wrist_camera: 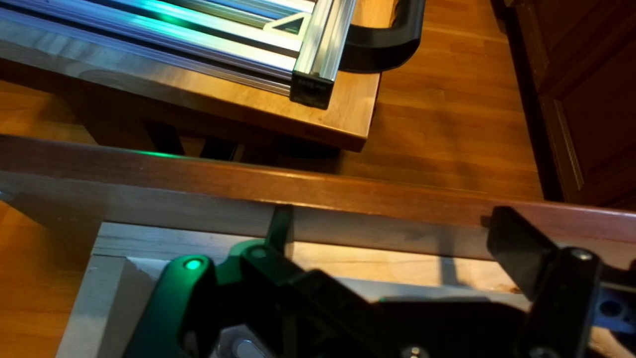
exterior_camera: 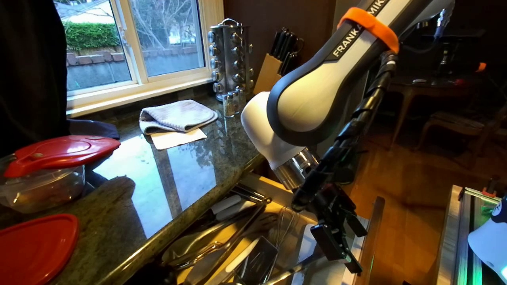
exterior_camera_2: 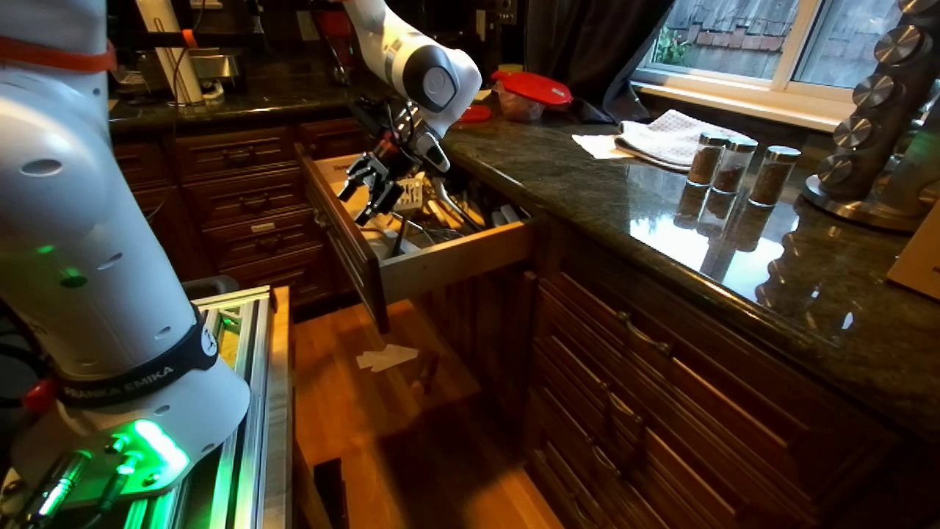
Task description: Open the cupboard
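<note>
The cupboard is a wide pull-out drawer with a dark brown wooden front point(exterior_camera_2: 345, 239) and a pale wood side point(exterior_camera_2: 459, 258). It stands pulled out from under the counter. Its front also shows in an exterior view point(exterior_camera: 374, 237), and the front's top edge crosses the wrist view point(wrist_camera: 348, 191). My gripper point(exterior_camera: 361, 252) is open and empty, with its fingers spread wide. In the other exterior picture the gripper point(exterior_camera_2: 352, 208) is over the drawer, close to the front. In the wrist view the fingertips point(wrist_camera: 390, 219) are at the front's inner side; I cannot tell whether they touch it.
Several utensils point(exterior_camera: 245, 253) lie in the drawer. The granite counter point(exterior_camera: 107, 237) holds a red-lidded container point(exterior_camera: 65, 152), a folded towel point(exterior_camera: 180, 114) and spice jars point(exterior_camera_2: 775, 176). The robot's wooden base table point(wrist_camera: 350, 122) stands opposite the drawer front. Other closed drawers point(exterior_camera_2: 253, 206) are nearby.
</note>
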